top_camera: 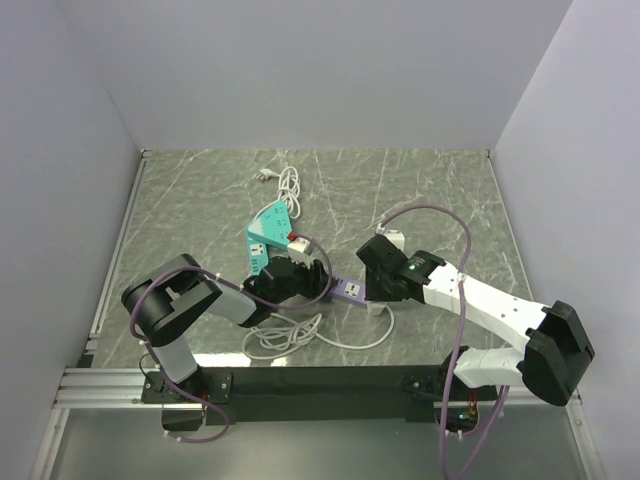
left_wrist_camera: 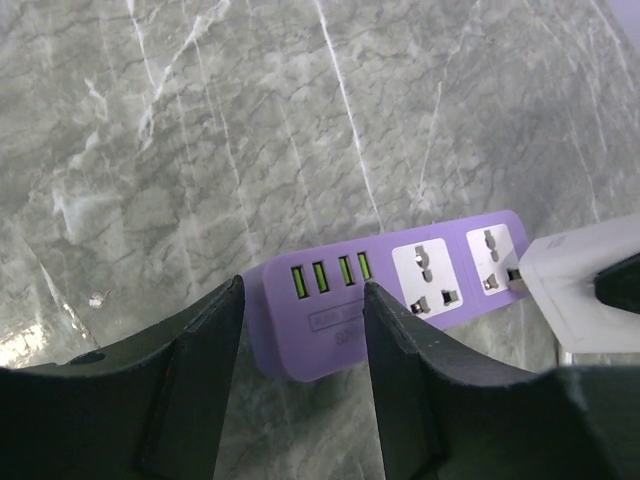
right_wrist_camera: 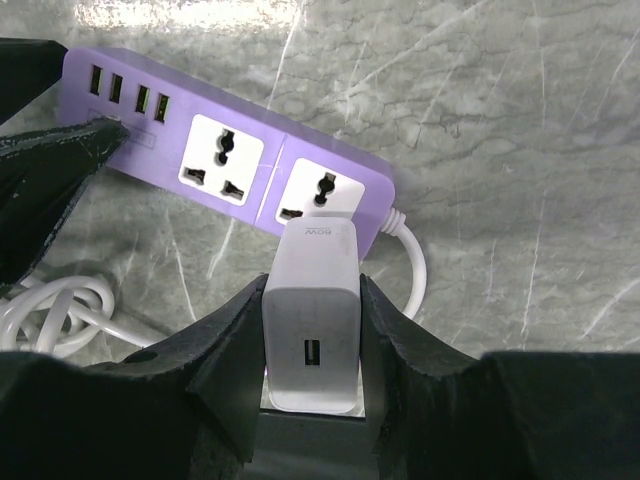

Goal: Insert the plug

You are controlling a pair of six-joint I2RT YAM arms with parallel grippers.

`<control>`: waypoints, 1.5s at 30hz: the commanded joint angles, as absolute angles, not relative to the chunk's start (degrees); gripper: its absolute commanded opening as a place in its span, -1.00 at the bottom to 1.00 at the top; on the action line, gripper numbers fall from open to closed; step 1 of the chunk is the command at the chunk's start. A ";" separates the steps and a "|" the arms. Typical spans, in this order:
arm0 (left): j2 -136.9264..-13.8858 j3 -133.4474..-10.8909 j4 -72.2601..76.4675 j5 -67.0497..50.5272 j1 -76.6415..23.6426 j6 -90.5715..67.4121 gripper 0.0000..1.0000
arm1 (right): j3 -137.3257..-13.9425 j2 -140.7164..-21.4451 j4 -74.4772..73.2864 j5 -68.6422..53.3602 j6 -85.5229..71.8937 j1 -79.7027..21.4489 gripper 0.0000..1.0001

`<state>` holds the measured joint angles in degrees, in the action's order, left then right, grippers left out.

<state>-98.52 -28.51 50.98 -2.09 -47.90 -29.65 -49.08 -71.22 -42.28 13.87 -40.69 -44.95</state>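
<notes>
We cannot read the grey print on the plug (right_wrist_camera: 312,330) or the label by the power strip's (right_wrist_camera: 240,170) USB ports (right_wrist_camera: 125,95). The plug, a white rounded block with a USB slot behind, sits at 6 o'clock in the right wrist view. It is clamped in the right gripper (right_wrist_camera: 310,290), nose at the strip's socket (right_wrist_camera: 318,195), prongs hidden. The left gripper (left_wrist_camera: 302,290) straddles the strip's end; whether it grips, we cannot tell.

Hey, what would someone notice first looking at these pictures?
A bright purple power strip lies mid-table on the grey marble table. The right gripper grips the white plug, holding it right at the strip's end socket. The left gripper has its fingers at the strip's USB end.
</notes>
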 commanded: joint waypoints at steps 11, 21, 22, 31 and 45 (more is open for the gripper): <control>-99.05 -26.90 57.04 -3.43 -48.07 -30.94 0.10 | -51.06 -73.83 -43.68 16.43 -44.38 -44.38 -1.00; -100.72 -25.84 59.94 -3.78 -48.87 -33.48 0.01 | -46.76 -73.30 -42.45 15.56 -51.85 -44.38 -1.00; -100.81 -25.75 60.03 -3.95 -48.95 -33.57 0.01 | -46.50 -73.04 -42.89 15.90 -52.46 -44.38 -1.00; -101.07 -23.55 62.14 -4.66 -50.18 -34.80 -0.05 | -44.91 -72.42 -45.79 17.66 -55.02 -44.21 -1.00; -102.30 -23.20 62.75 -5.01 -51.06 -34.81 -0.07 | -47.20 -77.25 -47.20 17.40 -50.36 -41.13 -1.00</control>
